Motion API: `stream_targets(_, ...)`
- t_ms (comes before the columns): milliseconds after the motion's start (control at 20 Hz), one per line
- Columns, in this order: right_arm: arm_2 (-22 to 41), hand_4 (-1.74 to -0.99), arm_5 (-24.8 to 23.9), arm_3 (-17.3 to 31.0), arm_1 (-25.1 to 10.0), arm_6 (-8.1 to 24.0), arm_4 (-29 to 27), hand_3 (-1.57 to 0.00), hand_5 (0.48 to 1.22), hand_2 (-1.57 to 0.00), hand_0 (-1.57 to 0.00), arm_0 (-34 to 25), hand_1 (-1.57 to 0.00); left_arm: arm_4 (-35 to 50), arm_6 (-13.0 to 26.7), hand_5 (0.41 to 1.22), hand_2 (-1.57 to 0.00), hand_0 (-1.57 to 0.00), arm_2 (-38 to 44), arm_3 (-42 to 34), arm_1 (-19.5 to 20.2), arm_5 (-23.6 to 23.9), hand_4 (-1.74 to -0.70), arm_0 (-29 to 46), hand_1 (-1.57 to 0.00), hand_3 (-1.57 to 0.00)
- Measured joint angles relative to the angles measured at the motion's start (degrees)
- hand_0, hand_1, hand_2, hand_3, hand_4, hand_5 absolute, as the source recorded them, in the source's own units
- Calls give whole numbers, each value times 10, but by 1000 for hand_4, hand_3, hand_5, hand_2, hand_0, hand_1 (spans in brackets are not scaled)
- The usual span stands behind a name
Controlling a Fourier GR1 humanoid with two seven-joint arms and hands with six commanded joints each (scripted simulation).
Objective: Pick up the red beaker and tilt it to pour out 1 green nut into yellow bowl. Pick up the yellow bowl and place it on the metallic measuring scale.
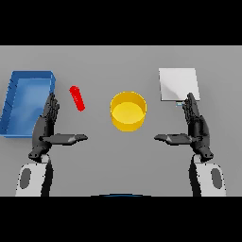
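Note:
The red beaker (77, 98) is a slim red cylinder left of centre on the grey table, seen tilted. The yellow bowl (128, 110) stands in the middle, and nothing shows inside it. At the back right lies the metallic measuring scale (177, 84), a pale square plate. My left hand (46, 126) is near the front left, below and left of the beaker, open with fingers straight and thumb pointing inward. Mirroring it, my right hand (196, 126) is open at the front right, its fingertips just below the scale's near corner. No green nut is visible.
A blue tray (19, 90) with raised walls sits at the far left, close beside my left hand.

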Motion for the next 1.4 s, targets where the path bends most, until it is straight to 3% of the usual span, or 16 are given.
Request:
stream_targets(300, 11, -1167, -9, -3, 12, -1, 11, 1, 599, 1, 1, 3, 1, 17, -1, 599, 1, 1, 17, 8, 18, -12, -1151, -2, 1, 1)
stream_targets(350, 36, -1163, -27, -20, -14, -46, 80, 1, 595, 1, 1, 25, 1, -3, -14, 599, 1, 1, 3, -11, 35, -20, -1156, 16, 1, 1)
stream_targets(400, 55, -1162, -45, -33, -20, -58, 125, 1, 594, 1, 1, 38, 1, -16, -12, 599, 1, 1, -11, -33, 43, -25, -1158, 31, 1, 1)
stream_targets(550, 74, -1162, -59, -61, -30, -47, 173, 1, 591, 1, 1, 59, 1, -26, 9, 600, 1, 1, -21, -62, 59, -32, -1163, 51, 1, 1)
stream_targets(650, 77, -1183, -58, -64, -26, -33, 173, 1, 596, 1, 1, 57, 1, -32, 15, 603, 1, 1, -28, -77, 63, -34, -1164, 57, 1, 1)
stream_targets(750, 77, -1199, -53, -68, -26, -40, 166, 1, 603, 1, 1, 63, 1, -44, 24, 602, 1, 1, -35, -72, 66, -34, -1159, 49, 1, 1)
stream_targets(900, 78, -1230, -39, -74, -26, -54, 150, 1, 617, 1, 1, 69, 1, -63, 19, 611, 1, 1, -42, -34, 54, -26, -1191, 31, 1, 1)
stream_targets(1050, 75, -1256, -40, -75, -32, -41, 154, 1, 631, 1, 1, 60, 1, -80, 6, 626, 1, 1, -37, 33, 47, -14, -1222, -23, 1, 1)
stream_targets(1200, 75, -1273, -33, -75, -28, -53, 143, 1, 632, 1, 1, 65, 1, -95, -9, 641, 1, 1, -34, 89, 42, -3, -1240, -65, 1, 1)
stream_targets(1400, 77, -1274, -39, -78, -28, -53, 151, 1, 635, 1, 1, 67, 1, -89, -33, 673, 1, 1, -10, 162, 52, -5, -1267, -123, 1, 1)
